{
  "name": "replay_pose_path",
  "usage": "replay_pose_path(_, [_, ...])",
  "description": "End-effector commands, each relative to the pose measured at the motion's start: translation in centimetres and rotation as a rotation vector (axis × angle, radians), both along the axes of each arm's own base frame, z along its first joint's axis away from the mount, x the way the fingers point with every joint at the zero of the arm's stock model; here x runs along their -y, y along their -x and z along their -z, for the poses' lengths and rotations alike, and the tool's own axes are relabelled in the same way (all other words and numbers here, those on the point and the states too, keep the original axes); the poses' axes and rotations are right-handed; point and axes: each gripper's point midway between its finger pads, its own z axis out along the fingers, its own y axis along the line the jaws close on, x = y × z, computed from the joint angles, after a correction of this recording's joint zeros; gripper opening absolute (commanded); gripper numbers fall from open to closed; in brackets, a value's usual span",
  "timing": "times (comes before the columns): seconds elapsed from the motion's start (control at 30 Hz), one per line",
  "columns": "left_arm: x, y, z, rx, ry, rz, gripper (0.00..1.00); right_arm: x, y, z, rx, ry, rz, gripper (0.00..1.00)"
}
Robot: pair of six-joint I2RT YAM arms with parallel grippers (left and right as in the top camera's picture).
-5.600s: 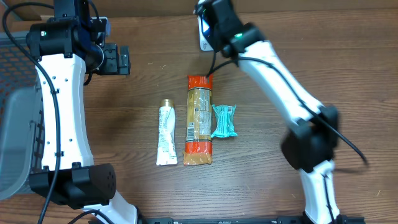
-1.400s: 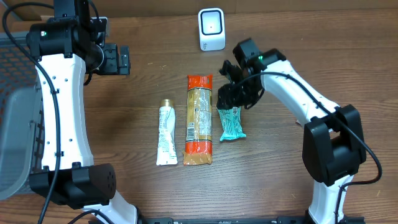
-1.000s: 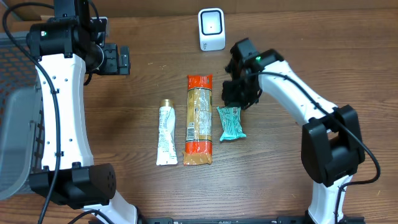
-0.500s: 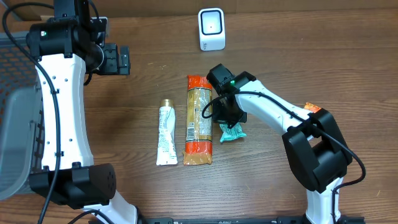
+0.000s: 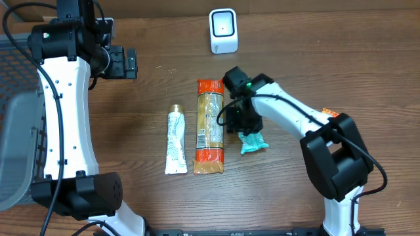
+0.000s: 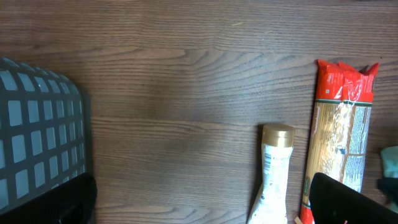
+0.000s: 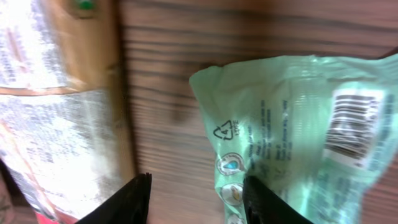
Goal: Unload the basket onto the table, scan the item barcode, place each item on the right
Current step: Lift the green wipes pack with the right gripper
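Green packet point(image 5: 253, 141) has slid off from beside the pasta pack point(image 5: 210, 128) toward the lower right of centre, and the right gripper point(image 5: 241, 123) has let go of it. Left gripper point(image 5: 130, 63) sits upper left, jaws wide, holding nothing. Right arm reaches in from the lower right, elbow bent, jaws parted over the packet's left edge, with most of the packet right of them. It shows a barcode point(image 7: 348, 127) and a recycling triangle marked 4.

Left pincer point(image 5: 123, 62) hangs wide open; right pincer point(image 7: 196, 196) points down, jaws parted
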Motion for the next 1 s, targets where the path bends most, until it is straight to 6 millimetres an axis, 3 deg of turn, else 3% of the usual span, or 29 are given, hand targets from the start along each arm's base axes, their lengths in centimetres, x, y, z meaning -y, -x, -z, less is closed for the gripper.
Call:
replay_pose_path(0.0, [0.2, -0.1, 0.3, -0.011, -0.011, 0.022, 1.00, 0.5, -2.6, -5.1, 0.104, -0.075, -0.012, 0.51])
replay_pose_path(0.1, [0.2, -0.1, 0.3, -0.011, -0.011, 0.022, 1.00, 1.4, -2.0, -8.1, 0.125, -0.105, -0.002, 0.53])
replay_pose_path(0.23, [0.2, -0.1, 0.3, -0.011, -0.011, 0.022, 1.00, 0.4, 0.3, -8.9, 0.052, -0.164, -0.033, 0.54])
replay_pose_path(0.47, [0.2, -0.1, 0.3, -0.011, -0.011, 0.022, 1.00, -2.7, 5.2, -4.6, -0.019, -0.169, -0.166, 0.55])
replay_pose_path(0.57, [0.2, -0.1, 0.3, -0.011, -0.011, 0.022, 1.00, -2.8, 6.9, -2.8, -0.045, -0.153, -0.190, 0.56])
replay_pose_path(0.73, [0.2, -0.1, 0.3, -0.011, -0.011, 0.022, 1.00, 0.2, 7.6, -0.4, -0.063, -0.030, -0.152, 0.56])
replay_pose_path(0.97, [0.2, -0.1, 0.3, -0.011, -0.011, 0.022, 1.00, 6.0, 3.6, 0.2, 0.029, 0.134, -0.049, 0.56])
